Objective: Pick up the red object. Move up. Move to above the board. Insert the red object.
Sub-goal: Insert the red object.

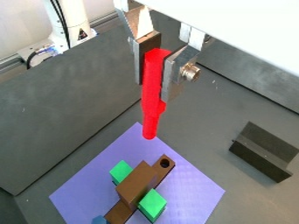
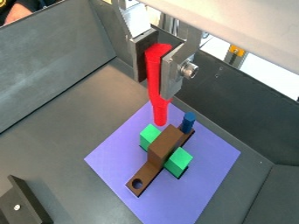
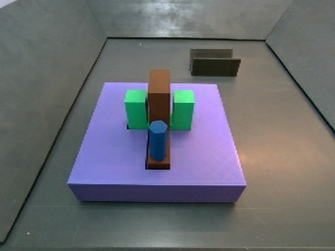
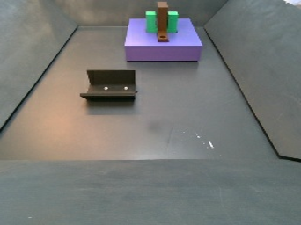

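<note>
In both wrist views my gripper [image 1: 160, 63] hangs high above the floor, jaws closed narrow on the upper part of the red peg [image 1: 152, 96], which hangs straight down from between my silver fingers [image 1: 184, 68]; neither side view shows me at all, so I judge I am well above their field. Below me lies the lavender board [image 1: 193, 197], and I read this as the carry to above it, with the insertion not yet begun. Going left to right in a side view: a green block [image 3: 135, 108], then the brown centre strip [image 3: 160, 93] with the blue peg [image 3: 157, 140] standing upright in its near end, then the second green block [image 3: 185, 108], and far off right at the back the dark fixture [image 3: 216, 63]. A wrist view shows an open round hole [image 2: 139, 183] at the strip's free end, away from the blue peg, and that is where I should aim. To do this well I should keep the peg vertical, centre its tip over that hole rather than the board's edge, and only then descend slowly, holding my squeeze firm so the peg cannot tilt or slide up between my pads.
</note>
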Motion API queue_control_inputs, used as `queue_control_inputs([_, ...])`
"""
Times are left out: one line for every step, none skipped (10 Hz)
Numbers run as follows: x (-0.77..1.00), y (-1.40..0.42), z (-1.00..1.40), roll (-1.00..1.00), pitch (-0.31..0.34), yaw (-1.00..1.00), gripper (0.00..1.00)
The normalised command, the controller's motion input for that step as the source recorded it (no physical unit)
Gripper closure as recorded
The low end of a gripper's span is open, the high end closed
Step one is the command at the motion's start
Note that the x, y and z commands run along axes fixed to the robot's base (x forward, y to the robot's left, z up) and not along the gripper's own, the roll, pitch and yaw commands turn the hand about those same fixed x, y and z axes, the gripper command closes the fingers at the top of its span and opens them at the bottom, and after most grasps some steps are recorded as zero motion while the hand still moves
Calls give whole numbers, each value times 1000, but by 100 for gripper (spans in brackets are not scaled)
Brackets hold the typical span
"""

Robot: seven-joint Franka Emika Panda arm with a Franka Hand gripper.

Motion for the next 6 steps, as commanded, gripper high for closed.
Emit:
queue_control_inputs([66,211,-137,9,-9,89,100])
queue_control_inputs([206,137,-249,136,-64,191,100])
queue_control_inputs([200,234,-377,143,-99,137,100])
queue_control_inputs([91,234,-509,171,-156,63,100])
queue_control_inputs([20,260,-534,161,-243,149,100])
queue_control_inputs([51,137,-480,226,-231,69,100])
